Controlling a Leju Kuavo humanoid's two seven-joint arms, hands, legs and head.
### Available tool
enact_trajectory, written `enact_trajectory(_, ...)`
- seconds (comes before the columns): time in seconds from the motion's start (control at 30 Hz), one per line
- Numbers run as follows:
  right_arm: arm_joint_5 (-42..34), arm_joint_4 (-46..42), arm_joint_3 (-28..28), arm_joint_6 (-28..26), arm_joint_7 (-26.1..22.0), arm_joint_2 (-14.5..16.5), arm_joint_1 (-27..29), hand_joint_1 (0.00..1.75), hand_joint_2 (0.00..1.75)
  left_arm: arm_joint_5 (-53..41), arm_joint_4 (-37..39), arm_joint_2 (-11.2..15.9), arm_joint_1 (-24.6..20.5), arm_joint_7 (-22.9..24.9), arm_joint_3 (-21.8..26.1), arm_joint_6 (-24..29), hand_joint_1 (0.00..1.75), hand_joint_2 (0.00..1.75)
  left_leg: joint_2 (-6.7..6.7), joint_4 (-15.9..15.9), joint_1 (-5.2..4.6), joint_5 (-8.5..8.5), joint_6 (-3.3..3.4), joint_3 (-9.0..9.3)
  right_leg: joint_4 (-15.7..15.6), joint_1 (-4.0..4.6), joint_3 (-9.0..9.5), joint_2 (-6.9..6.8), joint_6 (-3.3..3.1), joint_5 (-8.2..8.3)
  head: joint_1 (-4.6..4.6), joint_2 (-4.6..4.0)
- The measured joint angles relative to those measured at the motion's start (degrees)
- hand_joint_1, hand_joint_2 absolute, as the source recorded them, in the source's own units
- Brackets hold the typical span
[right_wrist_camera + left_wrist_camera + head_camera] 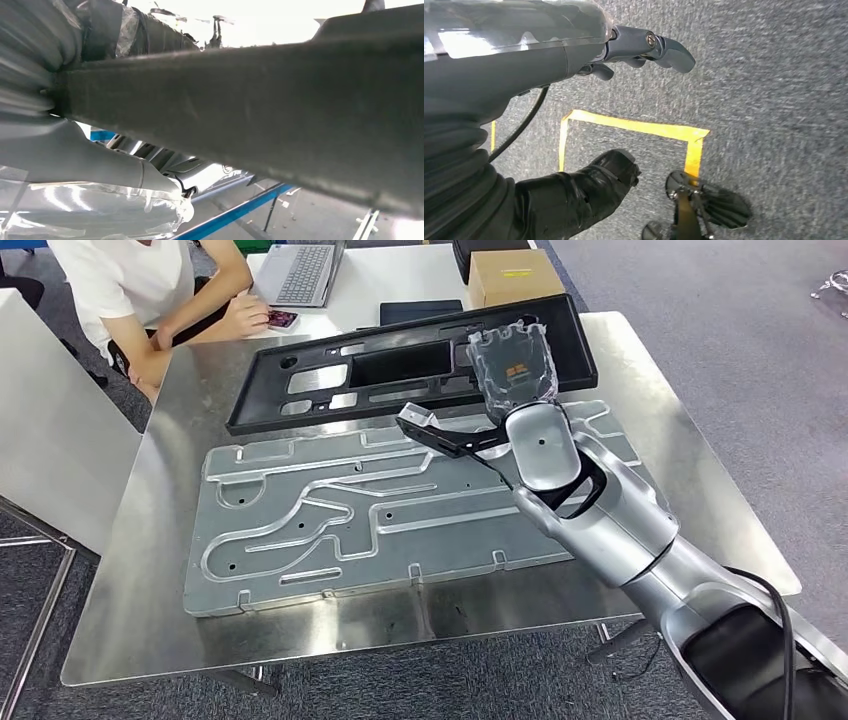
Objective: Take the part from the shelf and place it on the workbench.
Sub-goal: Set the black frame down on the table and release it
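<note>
At the far left a person [140, 290] sits behind the worktop [130, 570], forearm resting near a laptop [300, 272], close enough that the set-down should keep well to the robot's side. In the left wrist view the left hand [644, 47] hangs over grey carpet with yellow tape [639, 127], its fingers [674, 52] spread open and holding nothing, so it plays no role here. On the worktop lies a large grey metal plate [330, 530] with routed channels, and behind it, the long black part [400, 365] is held up above the worktop with its cut-outs facing up. It appears to be still in the air above the worktop, so the step in hand is likely the lowering. The right hand [515, 365], wrapped in clear plastic, sits over the right end of the part; the right wrist view shows a dark bar running straight out from the hand, so the fingers seem closed on that edge, though the wrap hides how tightly. To finish well, the fingers should open fully before the arm lifts, straight up, so the part is not dragged across the plate or towards the cardboard box [515, 275] beyond.
</note>
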Motion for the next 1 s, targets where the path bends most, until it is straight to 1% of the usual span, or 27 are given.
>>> enact_trajectory(0.03,0.00,0.15,0.00,0.00,-0.03,0.00,0.19,1.75,1.75,0.02,0.00,-0.01,-0.01,0.02,-0.01,0.00,0.00,1.75,-0.06,0.12,0.00,-0.30,-0.02,0.25,0.51,-0.04,-0.79,-0.04,0.07,0.75,0.01,0.00)
enact_trajectory(0.07,-0.01,0.27,0.00,-0.01,-0.10,0.01,0.32,1.75,1.75,0.03,-0.01,-0.01,0.01,0.03,-0.01,0.00,0.00,1.75,-0.15,0.31,0.02,-0.67,-0.11,0.53,-1.08,-0.08,-0.52,-0.08,0.10,2.53,0.01,0.00)
enact_trajectory(0.1,-0.01,0.37,0.00,-0.02,-0.18,0.01,0.38,1.75,1.75,0.06,0.00,-0.01,0.02,0.04,-0.01,0.00,0.00,1.75,-0.25,0.63,0.05,-1.11,-0.26,0.79,-4.37,-0.11,0.67,-0.14,0.07,4.96,0.02,0.00)
enact_trajectory(0.13,-0.03,0.45,0.00,-0.04,-0.27,0.01,0.39,1.75,1.75,0.09,0.00,-0.01,0.07,0.04,-0.01,0.00,0.00,1.75,-0.34,1.00,0.04,-1.58,-0.49,0.90,-7.75,-0.09,2.11,-0.19,-0.07,6.79,0.01,0.00)
enact_trajectory(0.17,-0.10,0.52,-0.01,-0.11,-0.38,0.04,0.38,1.75,1.75,0.14,0.01,-0.01,0.07,0.04,-0.01,0.00,0.00,1.75,-0.42,1.54,-0.06,-2.04,-0.78,0.85,-10.70,-0.03,3.37,-0.20,-0.29,7.94,-0.02,0.01)
enact_trajectory(0.2,-0.19,0.60,-0.01,-0.22,-0.49,0.14,0.43,1.75,1.75,0.18,0.01,-0.01,0.05,0.04,-0.01,0.01,0.00,1.75,-0.47,1.87,-0.12,-2.33,-1.08,0.72,-12.41,0.07,4.11,-0.18,-0.54,8.31,-0.04,0.01)
enact_trajectory(0.27,-0.36,0.77,-0.02,-0.50,-0.68,0.32,0.60,1.75,1.75,0.26,0.01,-0.01,0.01,0.04,-0.02,0.02,0.00,1.75,-0.50,2.05,-0.24,-2.56,-1.63,0.60,-13.24,0.27,4.43,-0.08,-1.09,7.96,-0.06,0.01)
enact_trajectory(0.33,-0.41,0.93,-0.02,-0.67,-0.79,0.40,0.78,1.75,1.75,0.29,0.00,-0.04,0.06,0.07,-0.03,0.02,0.00,1.75,-0.40,2.32,-0.16,-3.12,-2.17,0.56,-13.69,0.07,4.84,-0.04,-1.65,8.00,-0.12,0.01)
enact_trajectory(0.37,-0.43,1.02,-0.02,-0.69,-0.84,0.42,0.82,1.75,1.75,0.29,0.00,-0.08,0.05,0.07,-0.03,0.05,0.00,1.75,-0.32,3.60,-0.10,-3.92,-2.52,0.05,-14.00,-0.09,5.15,-0.06,-1.90,8.03,-0.26,0.01)
enact_trajectory(0.4,-0.44,1.08,-0.02,-0.72,-0.89,0.47,0.88,1.75,1.75,0.30,0.00,-0.10,0.02,0.05,-0.03,0.13,0.00,1.75,-0.25,6.01,0.03,-5.16,-2.89,-1.09,-14.23,-0.21,5.44,-0.08,-2.11,8.01,-0.37,0.01)
enact_trajectory(0.47,-0.51,1.28,-0.02,-0.83,-0.93,0.60,1.11,1.75,1.75,0.61,0.01,-0.09,-0.05,-0.17,-0.03,0.32,0.00,1.75,-0.19,13.08,0.31,-7.80,-3.56,-4.83,-14.34,-0.21,5.80,-0.10,-2.41,7.78,-0.52,0.00)
enact_trajectory(0.5,-0.56,1.42,-0.02,-0.88,-0.95,0.68,1.34,1.75,1.75,0.96,0.01,-0.08,-0.03,-0.43,-0.03,0.40,0.00,1.75,-0.18,15.79,0.44,-8.29,-3.79,-6.51,-14.33,-0.21,5.98,-0.09,-2.49,7.62,-0.52,0.00)
enact_trajectory(0.53,-0.61,1.58,-0.02,-0.92,-0.96,0.73,1.62,1.75,1.75,1.41,0.00,-0.08,0.03,-0.80,-0.02,0.43,0.00,1.75,-0.18,16.71,0.56,-7.75,-3.94,-7.38,-14.33,-0.22,6.21,-0.07,-2.51,7.44,-0.54,0.00)
enact_trajectory(0.57,-0.64,1.76,-0.02,-0.94,-0.98,0.77,1.88,1.75,1.75,1.93,0.00,-0.09,0.10,-1.39,-0.01,0.44,0.00,1.75,-0.17,15.36,0.67,-6.11,-4.00,-7.14,-14.32,-0.24,6.49,-0.03,-2.46,7.24,-0.52,0.00)
enact_trajectory(0.6,-0.64,1.91,-0.02,-0.95,-1.01,0.77,2.09,1.75,1.75,2.38,-0.01,-0.09,0.17,-2.08,0.00,0.45,0.00,1.75,-0.15,12.12,0.76,-3.78,-3.99,-5.95,-14.32,-0.27,6.79,0.02,-2.35,7.04,-0.53,0.00)
enact_trajectory(0.63,-0.64,2.03,-0.02,-0.97,-1.03,0.76,2.22,1.75,1.75,2.78,0.00,-0.09,0.22,-2.82,0.03,0.52,0.00,1.75,-0.16,8.19,0.79,-1.78,-3.90,-4.28,-14.34,-0.29,7.05,0.08,-2.19,6.84,-0.50,0.00)
enact_trajectory(0.67,-0.65,2.11,-0.03,-1.01,-1.04,0.76,2.27,1.75,1.75,3.11,0.00,-0.08,0.23,-3.53,0.08,0.62,0.00,1.75,-0.18,4.64,0.67,-0.40,-3.71,-2.74,-14.35,-0.25,7.18,0.14,-1.97,6.70,-0.52,0.00)
enact_trajectory(0.7,-0.66,2.13,-0.03,-1.07,-1.03,0.75,2.33,1.75,1.75,3.32,0.01,-0.07,0.17,-4.05,0.15,0.73,0.00,1.75,-0.21,2.38,0.52,0.20,-3.45,-1.71,-14.41,-0.22,7.22,0.19,-1.70,6.64,-0.53,0.00)
enact_trajectory(0.73,-0.69,2.15,-0.04,-1.15,-1.02,0.75,2.42,1.75,1.75,3.48,0.01,-0.05,0.12,-4.45,0.23,0.81,0.00,1.75,-0.25,1.40,0.34,0.10,-3.14,-1.26,-14.53,-0.19,7.21,0.22,-1.44,6.63,-0.53,0.00)
enact_trajectory(0.77,-0.72,2.17,-0.04,-1.22,-1.00,0.74,2.53,1.75,1.75,3.55,0.01,-0.03,0.06,-4.69,0.30,0.85,0.00,1.75,-0.27,1.18,0.19,0.00,-2.81,-1.18,-14.66,-0.17,7.23,0.25,-1.14,6.66,-0.55,0.00)
enact_trajectory(0.83,-0.78,2.20,-0.06,-1.31,-1.01,0.71,2.79,1.75,1.75,3.64,0.00,-0.03,0.02,-4.93,0.36,0.85,0.00,1.75,-0.21,0.59,0.41,0.13,-2.05,-0.71,-14.55,-0.14,7.31,0.24,-0.54,6.28,-0.49,0.01)
enact_trajectory(0.87,-0.79,2.22,-0.08,-1.32,-1.02,0.67,2.86,1.75,1.75,3.69,0.01,-0.04,0.04,-4.96,0.37,0.85,0.00,1.75,-0.14,0.19,0.51,0.24,-1.62,-0.38,-13.43,-0.09,6.91,0.18,-0.34,5.50,-0.42,0.01)
enact_trajectory(0.9,-0.80,2.25,-0.12,-1.33,-1.03,0.63,2.92,1.75,1.75,3.73,0.01,-0.06,0.06,-4.96,0.37,0.84,0.00,1.75,-0.06,-0.13,0.61,0.32,-1.21,-0.07,-11.18,-0.03,5.92,0.14,-0.26,4.21,-0.32,0.01)
enact_trajectory(0.93,-0.80,2.28,-0.18,-1.34,-1.02,0.60,3.03,1.75,1.75,3.78,0.01,-0.07,0.07,-4.97,0.37,0.83,0.00,1.75,-0.01,-0.19,0.50,0.27,-0.92,0.07,-7.87,0.00,4.37,0.09,-0.29,2.61,-0.25,0.00)
enact_trajectory(0.97,-0.81,2.33,-0.24,-1.36,-1.00,0.58,3.17,1.75,1.75,3.81,0.01,-0.07,0.08,-4.97,0.37,0.80,0.00,1.75,0.02,-0.15,0.43,0.18,-0.65,0.10,-4.01,0.03,2.38,0.07,-0.33,0.99,-0.19,0.00)
enact_trajectory(1.0,-0.83,2.38,-0.30,-1.38,-0.98,0.57,3.37,1.75,1.75,3.84,0.01,-0.07,0.07,-4.97,0.37,0.77,0.00,1.75,0.01,-0.06,0.34,0.07,-0.51,0.11,-0.73,0.04,0.54,0.06,-0.35,-0.05,-0.16,0.00)
